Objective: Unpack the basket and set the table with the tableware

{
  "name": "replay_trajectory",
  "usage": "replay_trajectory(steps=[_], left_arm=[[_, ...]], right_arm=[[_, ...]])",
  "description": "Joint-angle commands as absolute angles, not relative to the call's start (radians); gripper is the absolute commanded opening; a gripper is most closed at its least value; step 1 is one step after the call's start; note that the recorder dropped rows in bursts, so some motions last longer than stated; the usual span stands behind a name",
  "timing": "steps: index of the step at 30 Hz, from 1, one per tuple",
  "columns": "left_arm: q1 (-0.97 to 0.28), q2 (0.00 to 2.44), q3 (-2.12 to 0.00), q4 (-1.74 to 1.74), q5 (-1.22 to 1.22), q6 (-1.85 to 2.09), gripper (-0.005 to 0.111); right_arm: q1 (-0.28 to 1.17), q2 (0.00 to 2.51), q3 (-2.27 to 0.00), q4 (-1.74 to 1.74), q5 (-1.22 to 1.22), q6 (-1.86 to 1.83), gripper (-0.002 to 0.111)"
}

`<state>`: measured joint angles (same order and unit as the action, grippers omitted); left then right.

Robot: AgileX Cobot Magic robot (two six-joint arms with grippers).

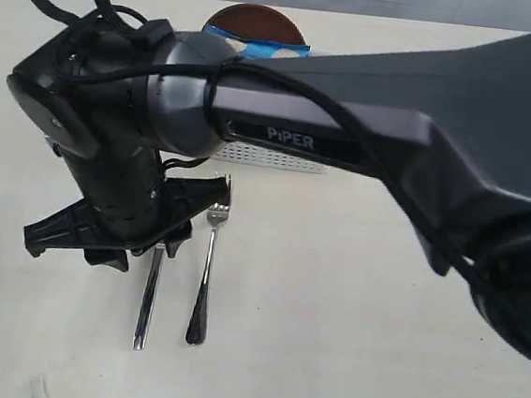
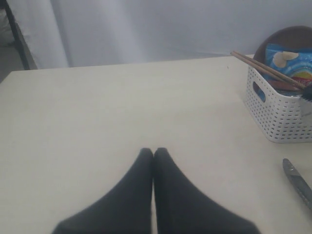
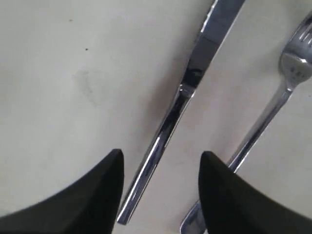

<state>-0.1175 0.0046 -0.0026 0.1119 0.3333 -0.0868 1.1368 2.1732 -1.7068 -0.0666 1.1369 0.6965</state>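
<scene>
Right gripper (image 3: 162, 156) hangs part open over the knife (image 1: 147, 301) flat on the table (image 1: 344, 357), fork (image 1: 204, 278) at its 3 o'clock, basket (image 1: 279, 158) at 12. Left gripper (image 2: 153, 151) is pinched together on nothing.

Table (image 1: 330, 309) with basket (image 1: 279, 158), knife (image 1: 149, 301), fork (image 1: 205, 278)

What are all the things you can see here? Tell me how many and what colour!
knife: one, silver, on the table beside the fork
fork: one, silver, on the table
basket: one, white, on the table
chopsticks: two, wooden brown, sticking out of the basket
chips bag: one, blue, in the basket
plate: one, dark brown, behind the chips bag
table: one, pale beige, under everything
left gripper: one, black, shut, over bare table
right gripper: one, black, open, above the knife
</scene>
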Motion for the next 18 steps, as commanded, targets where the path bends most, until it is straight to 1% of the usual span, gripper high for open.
replay_trajectory(steps=[1,18], left_arm=[[-0.114,0.000,0.000,0.111,0.326,-0.085,0.000],[-0.114,0.000,0.000,0.111,0.326,-0.085,0.000]], right_arm=[[1.130,2.200,-1.701,-0.068,1.109,0.719,0.046],[1.106,2.262,-1.701,-0.080,1.107,0.718,0.046]])
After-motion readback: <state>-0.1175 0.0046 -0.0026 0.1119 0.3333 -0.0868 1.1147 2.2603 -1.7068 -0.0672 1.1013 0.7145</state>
